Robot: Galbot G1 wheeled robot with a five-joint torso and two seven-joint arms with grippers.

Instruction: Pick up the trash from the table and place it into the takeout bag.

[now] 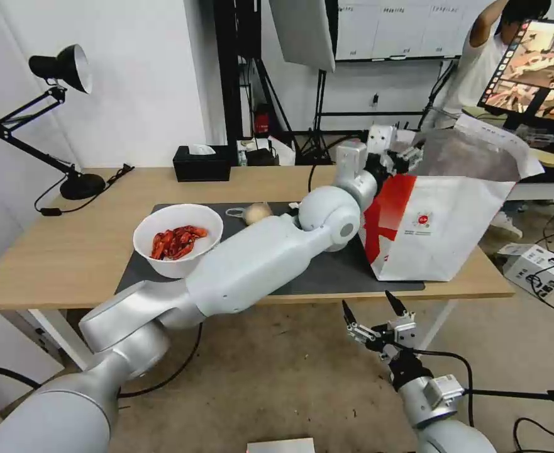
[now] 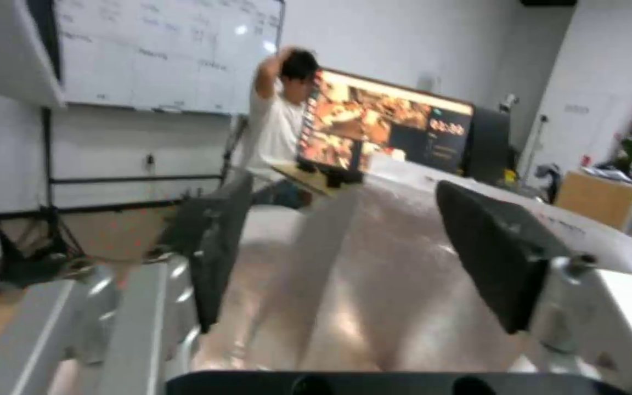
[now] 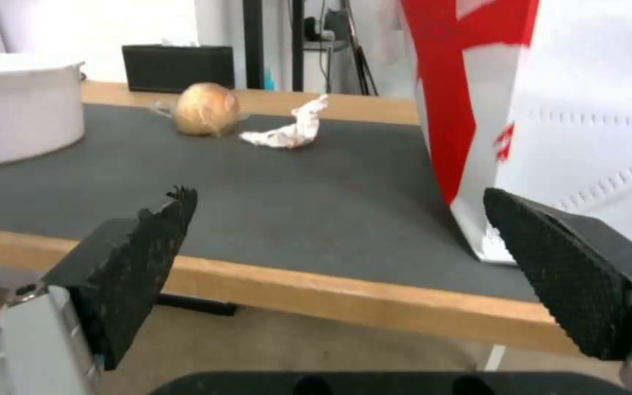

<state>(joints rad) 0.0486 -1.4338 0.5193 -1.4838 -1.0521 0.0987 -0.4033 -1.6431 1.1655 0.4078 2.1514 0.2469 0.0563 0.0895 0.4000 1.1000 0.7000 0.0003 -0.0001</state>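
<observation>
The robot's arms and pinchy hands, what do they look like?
The left arm is chunky, with smooth silver-white shells and a round ball-shaped joint. The left gripper is a boxy silver block with black parts. The right gripper has two pointed black fingers with bumpy, textured pads, on a silver bracket. Black cables run from the right wrist.

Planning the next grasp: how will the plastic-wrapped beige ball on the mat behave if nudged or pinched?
The plastic-wrapped ball looks round, so a nudge would probably roll it across the mat. Its loose wrap may slip between fingers. It seems small and likely light, lying close to the crumpled tissue.
</observation>
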